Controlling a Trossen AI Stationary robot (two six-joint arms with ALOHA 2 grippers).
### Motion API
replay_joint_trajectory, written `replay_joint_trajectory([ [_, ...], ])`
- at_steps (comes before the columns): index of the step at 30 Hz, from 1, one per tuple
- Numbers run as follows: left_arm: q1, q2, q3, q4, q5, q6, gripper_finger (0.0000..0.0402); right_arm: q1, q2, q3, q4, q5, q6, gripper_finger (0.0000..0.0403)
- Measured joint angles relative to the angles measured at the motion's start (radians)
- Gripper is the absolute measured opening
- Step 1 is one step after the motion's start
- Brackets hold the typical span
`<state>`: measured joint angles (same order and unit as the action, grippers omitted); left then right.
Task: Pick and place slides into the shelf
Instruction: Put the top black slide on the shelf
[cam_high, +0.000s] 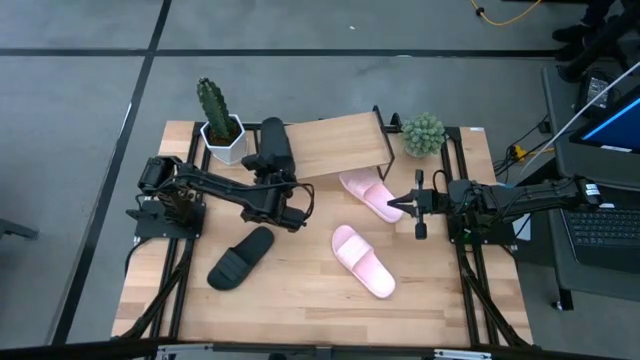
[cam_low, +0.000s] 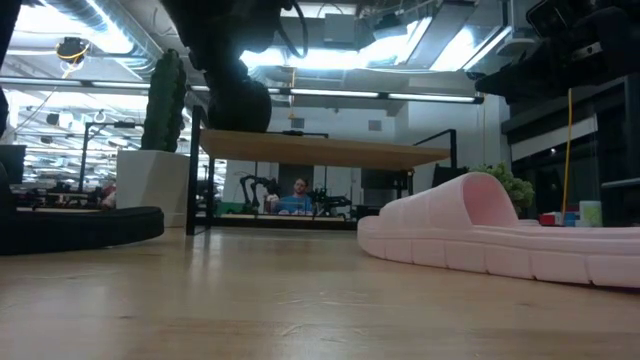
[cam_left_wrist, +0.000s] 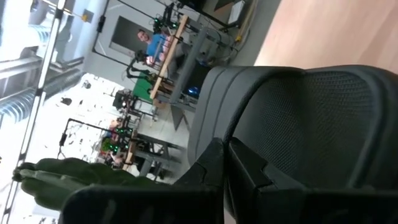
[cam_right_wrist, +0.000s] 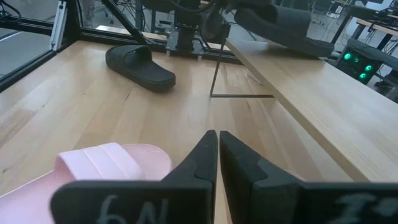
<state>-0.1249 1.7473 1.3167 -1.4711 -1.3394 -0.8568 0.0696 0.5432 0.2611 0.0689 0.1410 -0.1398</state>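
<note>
The left gripper (cam_high: 277, 178) is clamped on a black slide (cam_high: 275, 145), holding it up at the left end of the shelf (cam_high: 335, 146), just above the plank; in the left wrist view the slide (cam_left_wrist: 311, 130) fills the space past the fingers (cam_left_wrist: 214, 168). A second black slide (cam_high: 240, 257) lies on the table below and near that gripper. The right gripper (cam_high: 418, 203) has its fingers closed on nothing, just beside a pink slide (cam_high: 372, 193) lying partly under the shelf. Another pink slide (cam_high: 363, 260) lies nearer the front, well apart.
</note>
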Motion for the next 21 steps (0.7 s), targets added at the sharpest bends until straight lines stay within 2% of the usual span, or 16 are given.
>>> replay_joint_trajectory([
  [8,0.0,0.0,0.0,-0.003,0.025,0.003,0.0,0.0,0.0,0.0,0.0,0.0,0.0,0.0021],
  [13,0.0,0.0,0.0,-0.003,0.09,0.003,0.0001,0.0,0.0,0.0,0.0,0.0,0.0,0.0021],
  [21,-0.007,0.0,0.0,0.0,0.131,0.002,0.0024,0.0,0.0,0.0,0.0,0.0,0.0,0.0021],
])
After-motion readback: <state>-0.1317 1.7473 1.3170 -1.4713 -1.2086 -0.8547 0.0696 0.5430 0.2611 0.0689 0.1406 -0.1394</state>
